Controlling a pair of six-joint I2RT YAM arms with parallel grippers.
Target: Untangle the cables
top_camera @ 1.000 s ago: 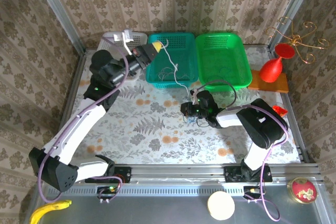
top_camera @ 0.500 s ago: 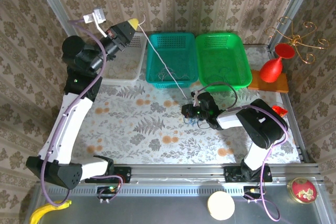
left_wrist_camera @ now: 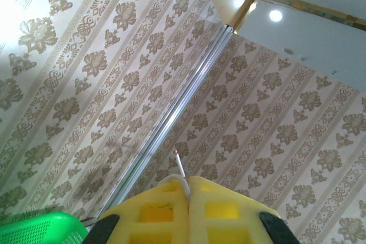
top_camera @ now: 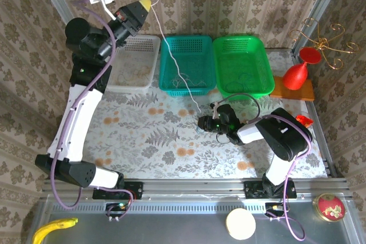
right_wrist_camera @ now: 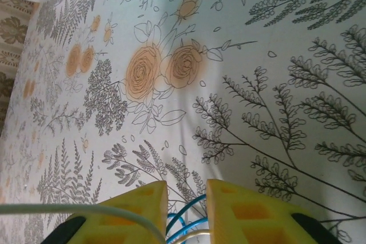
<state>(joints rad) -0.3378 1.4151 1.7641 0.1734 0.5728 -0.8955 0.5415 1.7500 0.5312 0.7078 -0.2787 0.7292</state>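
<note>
The teal plastic basket point(top_camera: 171, 47) holds a loose tangle of thin pale cords point(top_camera: 186, 79). The white basket point(top_camera: 153, 55) and the green basket point(top_camera: 264, 64) hold faint loops (too small to tell). The left gripper point(top_camera: 146, 5), raised high, pinches a thin white cable point(top_camera: 194, 102). This cable runs down to the right gripper point(top_camera: 201, 124), low on the floral table point(top_camera: 148, 135), its jaws slightly apart around blue cords point(right_wrist_camera: 183, 221).

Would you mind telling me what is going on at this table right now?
The left gripper is up high by the back wall, shut on a thin white cable. In the top view the cable slopes down across the teal basket toward the right gripper. That gripper sits low over the table, jaws slightly apart, with blue cords loose in the gap.
</note>
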